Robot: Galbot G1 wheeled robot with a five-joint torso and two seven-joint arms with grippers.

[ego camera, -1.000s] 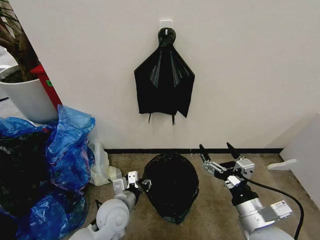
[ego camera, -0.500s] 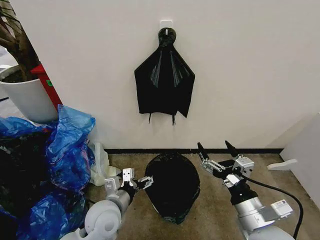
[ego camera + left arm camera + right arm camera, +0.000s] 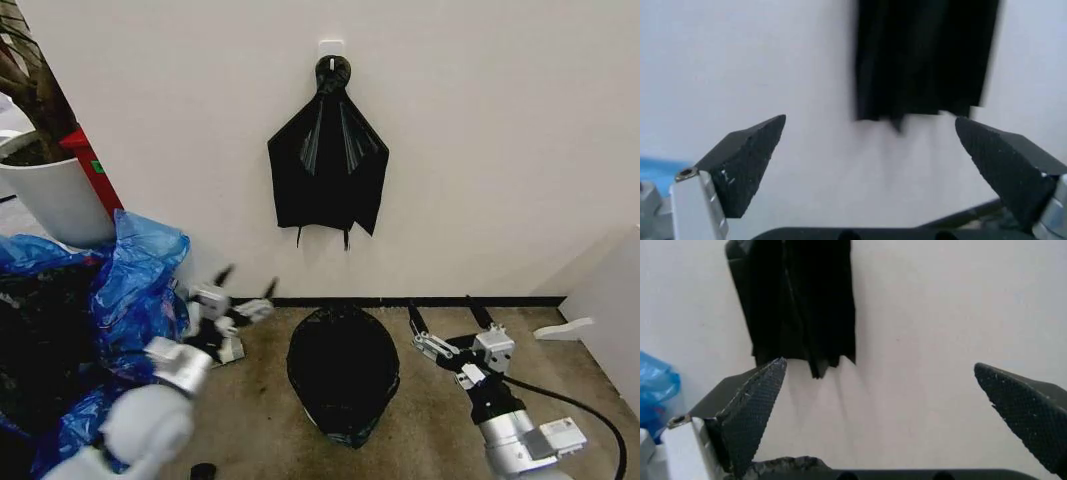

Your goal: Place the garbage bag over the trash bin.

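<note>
The glossy black garbage bag [image 3: 343, 372] stands on the floor by the wall, draped over a rounded shape. The trash bin is hidden under it. My left gripper [image 3: 246, 280] is open and empty, up and to the left of the bag, clear of it, near the blue bags. In the left wrist view this gripper [image 3: 870, 121] faces the wall. My right gripper [image 3: 442, 308] is open and empty just right of the bag's upper edge, a small gap away. The right wrist view shows that gripper [image 3: 879, 365] also pointing at the wall.
A fan-shaped black plastic bundle [image 3: 328, 165] hangs from a wall hook above the bag, and appears as the bundle [image 3: 923, 60] and the bundle [image 3: 797, 305] in the wrist views. Blue bags [image 3: 130, 290] pile at left under a white plant pot [image 3: 55, 195]. White plastic [image 3: 205, 335] lies beside them.
My left gripper has pulled away from the bag's left edge, moving left and upward, and stands wider open. The right gripper has shifted slightly right and down.
</note>
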